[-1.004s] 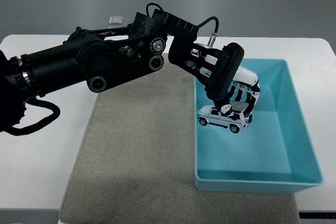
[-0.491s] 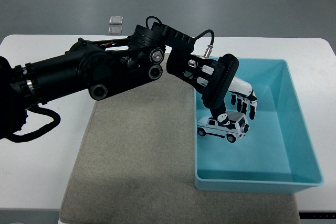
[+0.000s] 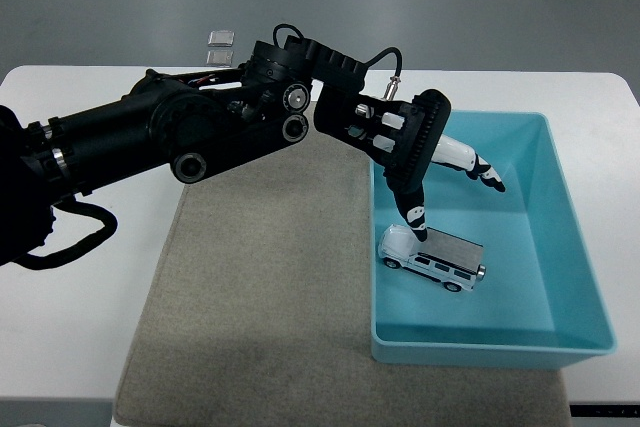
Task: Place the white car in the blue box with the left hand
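**Car down in the box, left hand open above it**

Head view: the left hand (image 3: 432, 162) reaches in from the left edge over the blue box (image 3: 575, 247). Fingers spread wide, holding nothing; white fingertips (image 3: 490, 177) point out toward the box's right wall, thumb hangs down toward the car. The white car (image 3: 433, 259) sits on the box floor, near-left part of the interior, close to the left wall. It stands upright on its wheels, roof showing to the camera. Long axis runs left to right, slightly slanted toward the near edge at its right end.

Key relation: car lies directly below and a bit nearer than the palm, thumb tip just above it, possibly touching, can't tell. Right hand not visible. The grey mat (image 3: 270, 317) on the white table (image 3: 80, 287) is bare beside the box.

Judgement: placement looks done; what's left is lifting clear without the thumb catching the car.
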Available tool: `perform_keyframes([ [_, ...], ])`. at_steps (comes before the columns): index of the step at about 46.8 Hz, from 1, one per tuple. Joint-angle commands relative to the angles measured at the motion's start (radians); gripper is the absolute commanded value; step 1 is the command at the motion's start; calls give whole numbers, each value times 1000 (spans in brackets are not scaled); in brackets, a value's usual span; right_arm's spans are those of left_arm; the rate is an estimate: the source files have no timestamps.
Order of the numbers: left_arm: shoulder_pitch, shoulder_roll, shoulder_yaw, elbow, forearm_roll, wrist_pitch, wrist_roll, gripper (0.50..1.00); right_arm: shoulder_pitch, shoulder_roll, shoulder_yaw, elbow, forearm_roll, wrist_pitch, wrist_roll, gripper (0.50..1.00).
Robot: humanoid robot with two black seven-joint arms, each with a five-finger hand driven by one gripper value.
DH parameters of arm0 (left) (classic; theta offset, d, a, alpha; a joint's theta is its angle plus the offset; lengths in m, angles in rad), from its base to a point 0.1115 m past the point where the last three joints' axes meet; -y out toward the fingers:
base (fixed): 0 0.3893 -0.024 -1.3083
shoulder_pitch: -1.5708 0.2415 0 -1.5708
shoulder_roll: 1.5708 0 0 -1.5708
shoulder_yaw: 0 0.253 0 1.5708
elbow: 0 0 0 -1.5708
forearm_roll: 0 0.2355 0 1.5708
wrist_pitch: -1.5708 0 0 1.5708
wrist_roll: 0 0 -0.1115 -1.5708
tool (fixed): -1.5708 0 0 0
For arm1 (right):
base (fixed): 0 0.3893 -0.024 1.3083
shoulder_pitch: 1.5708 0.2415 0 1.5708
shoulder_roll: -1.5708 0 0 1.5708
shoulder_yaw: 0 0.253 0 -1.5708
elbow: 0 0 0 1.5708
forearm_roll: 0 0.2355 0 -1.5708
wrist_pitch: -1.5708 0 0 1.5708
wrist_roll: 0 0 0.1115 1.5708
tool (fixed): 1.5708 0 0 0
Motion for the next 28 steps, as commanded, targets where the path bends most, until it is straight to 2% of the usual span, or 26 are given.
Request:
perform_keyframes([
  [1, -15, -11, -5, 42, 2, 3, -2, 973, 0, 0, 0, 0, 0, -1, 0, 936],
  [4, -29, -11, -12, 84, -2, 18, -3, 973, 0, 0, 0, 0, 0, 1, 0, 936],
  [10, -46, -7, -28, 157, -5, 112, -9, 990, 0, 0, 0, 0, 0, 1, 0, 936],
  [19, -44, 1, -29, 272, -17, 351, -17, 994, 0, 0, 0, 0, 0, -1, 0, 936],
  [22, -43, 2, -29, 306, -33, 394, -17, 994, 0, 0, 0, 0, 0, -1, 0, 936],
  [28, -38, 5, -29, 381, -109, 423, -18, 994, 0, 0, 0, 0, 0, 1, 0, 936],
])
